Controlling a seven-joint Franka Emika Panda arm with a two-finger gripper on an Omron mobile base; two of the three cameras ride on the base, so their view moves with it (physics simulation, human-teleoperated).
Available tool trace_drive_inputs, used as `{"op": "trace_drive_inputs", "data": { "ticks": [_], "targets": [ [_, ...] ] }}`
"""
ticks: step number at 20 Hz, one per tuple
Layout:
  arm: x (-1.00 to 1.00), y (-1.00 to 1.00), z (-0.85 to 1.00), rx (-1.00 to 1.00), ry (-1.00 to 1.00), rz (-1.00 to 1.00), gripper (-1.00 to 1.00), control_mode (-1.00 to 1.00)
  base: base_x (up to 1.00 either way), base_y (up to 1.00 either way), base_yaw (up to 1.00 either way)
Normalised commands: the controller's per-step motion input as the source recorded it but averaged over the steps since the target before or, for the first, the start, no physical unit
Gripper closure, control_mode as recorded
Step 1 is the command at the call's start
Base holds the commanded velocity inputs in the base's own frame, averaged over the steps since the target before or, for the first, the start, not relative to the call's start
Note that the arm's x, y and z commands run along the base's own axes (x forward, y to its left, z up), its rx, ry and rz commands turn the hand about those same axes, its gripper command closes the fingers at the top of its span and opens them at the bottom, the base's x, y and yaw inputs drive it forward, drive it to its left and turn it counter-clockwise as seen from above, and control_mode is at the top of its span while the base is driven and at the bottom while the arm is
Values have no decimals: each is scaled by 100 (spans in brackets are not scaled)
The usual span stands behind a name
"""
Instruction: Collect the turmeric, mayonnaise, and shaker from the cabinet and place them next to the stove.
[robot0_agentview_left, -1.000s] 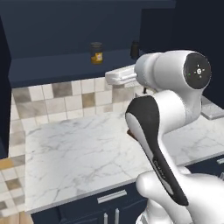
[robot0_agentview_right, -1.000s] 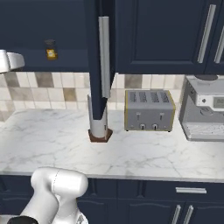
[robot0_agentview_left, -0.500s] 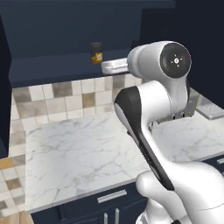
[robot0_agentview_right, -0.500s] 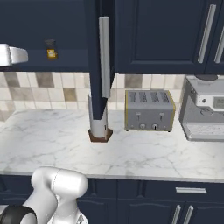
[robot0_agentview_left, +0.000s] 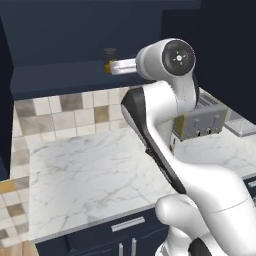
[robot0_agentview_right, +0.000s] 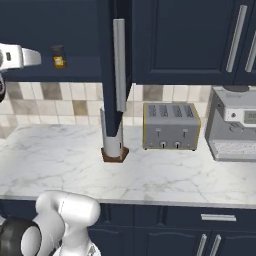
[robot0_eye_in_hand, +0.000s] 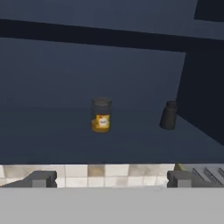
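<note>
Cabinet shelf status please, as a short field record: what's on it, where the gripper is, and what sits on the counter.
cabinet: door open, shelf visible
turmeric: upright on shelf, centred ahead of the gripper
shaker: upright on shelf, to the turmeric's right in the hand view, apart from it
mayonnaise: not seen on the visible shelf
gripper: open, short of the shelf edge, holding nothing
counter: toaster and coffee machine to the right

Turmeric jar (robot0_agentview_left: 109, 59) half hidden behind the white arm, its label too small to read, coffee machine (robot0_agentview_right: 234, 124) cut off at the edge
</note>
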Motion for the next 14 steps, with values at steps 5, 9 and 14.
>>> {"op": "trace_drive_inputs", "data": {
  "ticks": [5, 9, 14],
  "targets": [
    [69, 1, 0, 15, 0, 1, -100, -100, 0, 0, 0],
    [60, 0, 0, 16, 0, 2, -100, -100, 0, 0, 0],
    [41, 10, 0, -3, 3, 0, -100, -100, 0, 0, 0]
  ]
}}
